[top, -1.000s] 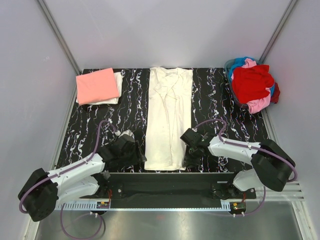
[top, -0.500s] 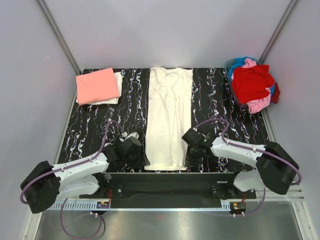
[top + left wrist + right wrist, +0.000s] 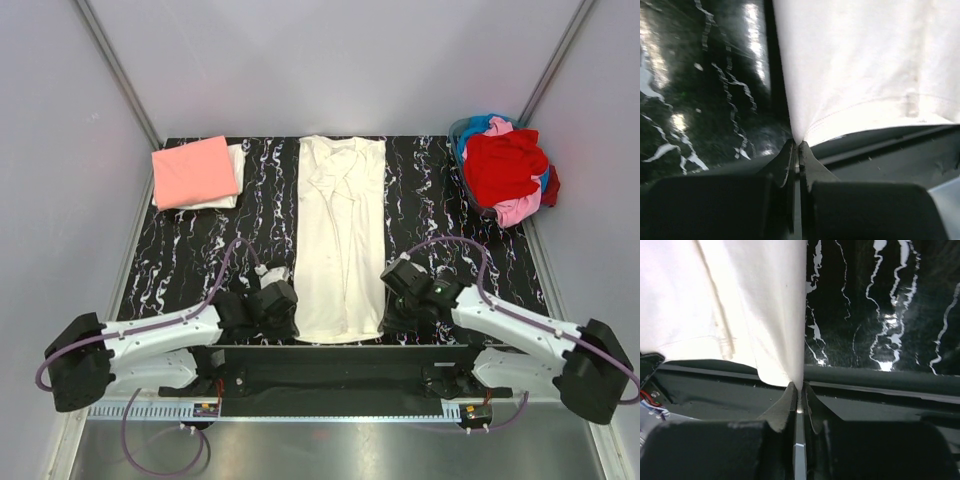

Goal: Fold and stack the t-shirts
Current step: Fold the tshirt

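Though masked from above — left gripper (image 3: 795,146), right gripper (image 3: 798,386) each tight on cream t-shirt (image 3: 340,230) hem

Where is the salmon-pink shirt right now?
In the top view, the salmon-pink shirt lies folded at the far-left corner of the table, atop a white shirt, left of the cream shirt.

A black tabletop (image 3: 430,200) veined with white fills the floor of a pale grey walled enclosure (image 3: 330,60). At its far right corner sits a teal basket (image 3: 457,138). Along the near edge run a dark crossbar (image 3: 330,366) and a slotted metal rail (image 3: 330,411).
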Controlling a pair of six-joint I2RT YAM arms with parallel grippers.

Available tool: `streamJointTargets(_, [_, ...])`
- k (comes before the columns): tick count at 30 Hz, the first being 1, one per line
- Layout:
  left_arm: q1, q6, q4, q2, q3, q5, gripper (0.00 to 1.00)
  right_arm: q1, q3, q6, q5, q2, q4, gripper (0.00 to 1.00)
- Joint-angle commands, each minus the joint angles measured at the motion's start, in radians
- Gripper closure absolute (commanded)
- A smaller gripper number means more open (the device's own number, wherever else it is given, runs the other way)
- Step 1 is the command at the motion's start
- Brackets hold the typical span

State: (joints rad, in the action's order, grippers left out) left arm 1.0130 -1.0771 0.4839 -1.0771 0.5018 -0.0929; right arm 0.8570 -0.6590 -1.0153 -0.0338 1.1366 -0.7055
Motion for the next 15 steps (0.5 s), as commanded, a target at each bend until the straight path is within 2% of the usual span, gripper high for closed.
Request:
streamJointTargets(1, [0.097, -0.072, 0.084, 0.062, 0.084, -0.106, 1.00, 0.007, -0.001, -0.020, 0.061, -0.102, -0.144, 1.00])
streamJointTargets(10, [0.312, -0.225, 0.228, 0.092, 0.184, -0.202, 1.00, 0.008, 0.051, -0.057, -0.031, -0.316, -0.259, 1.00])
streamJointTargets(15, [0.325, -0.215, 0.277, 0.062, 0.251, -0.237, 1.00, 0.008, 0.015, -0.083, 0.012, -0.414, -0.275, 1.00])
